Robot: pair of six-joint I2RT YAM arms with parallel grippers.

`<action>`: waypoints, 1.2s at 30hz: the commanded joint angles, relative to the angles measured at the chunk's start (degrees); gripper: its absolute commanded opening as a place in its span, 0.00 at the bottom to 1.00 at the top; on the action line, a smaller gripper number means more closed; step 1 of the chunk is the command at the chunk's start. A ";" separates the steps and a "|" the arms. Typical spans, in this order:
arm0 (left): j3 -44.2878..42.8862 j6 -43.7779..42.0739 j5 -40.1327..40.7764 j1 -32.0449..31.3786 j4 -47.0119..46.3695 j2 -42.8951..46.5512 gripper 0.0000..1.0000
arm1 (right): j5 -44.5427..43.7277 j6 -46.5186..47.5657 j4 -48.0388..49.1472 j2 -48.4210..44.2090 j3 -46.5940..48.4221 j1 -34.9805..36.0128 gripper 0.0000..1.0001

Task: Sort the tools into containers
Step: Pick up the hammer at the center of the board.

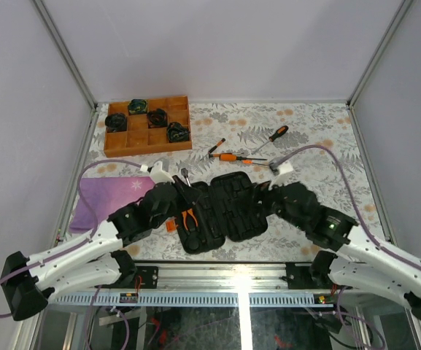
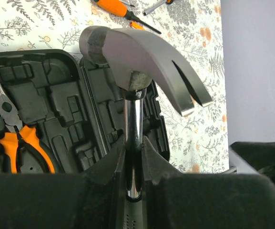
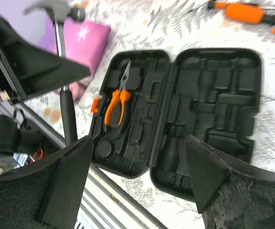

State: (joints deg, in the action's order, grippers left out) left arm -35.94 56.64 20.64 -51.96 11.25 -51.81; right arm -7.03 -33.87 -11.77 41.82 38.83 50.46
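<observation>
Steel hammer (image 2: 142, 57) tight in left tool (image 2: 133, 149)

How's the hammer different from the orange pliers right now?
The hammer is clamped by its shaft in the left hand, held in the air; the pliers lie in a slot of the open tool case. The hammer shows grey steel and a claw head; the pliers have orange handles and a thin pointed nose. Both are metal hand tools.

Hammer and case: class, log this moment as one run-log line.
left pincer shut on hammer | right pincer open, empty | case open, pliers inside | screwdrivers on table
</observation>
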 commanded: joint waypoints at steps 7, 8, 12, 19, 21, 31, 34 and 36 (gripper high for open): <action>-0.69 1.89 3.53 0.90 4.12 5.43 0.00 | -18.12 2.26 17.91 18.27 5.11 20.87 0.84; -0.64 2.10 3.53 0.89 4.42 5.54 0.00 | -17.46 2.56 20.34 19.81 4.85 21.59 0.83; -0.19 2.97 3.44 0.85 4.53 5.60 0.00 | -17.84 4.00 24.88 25.84 5.67 23.52 0.82; 0.08 4.18 3.75 0.93 4.84 5.36 0.00 | -19.10 4.73 27.50 32.12 7.45 25.63 0.79; 0.08 4.54 3.47 0.99 4.61 5.31 0.00 | -19.71 4.59 28.46 33.99 7.44 26.05 0.78; 0.45 5.48 2.64 0.93 4.57 5.66 0.00 | -22.03 2.83 28.97 39.81 7.93 26.24 0.46; 0.53 5.31 1.16 0.99 4.25 5.98 0.00 | -22.38 -0.01 27.51 38.83 8.35 26.27 0.33; 0.37 5.08 0.15 0.91 4.09 5.93 0.00 | -21.75 -1.37 27.43 37.61 8.37 26.26 0.22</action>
State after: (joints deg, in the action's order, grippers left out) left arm -35.42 62.00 21.93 -51.29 17.85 -47.27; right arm -24.82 -32.14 15.00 82.13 44.86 76.75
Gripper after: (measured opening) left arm 0.089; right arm 0.304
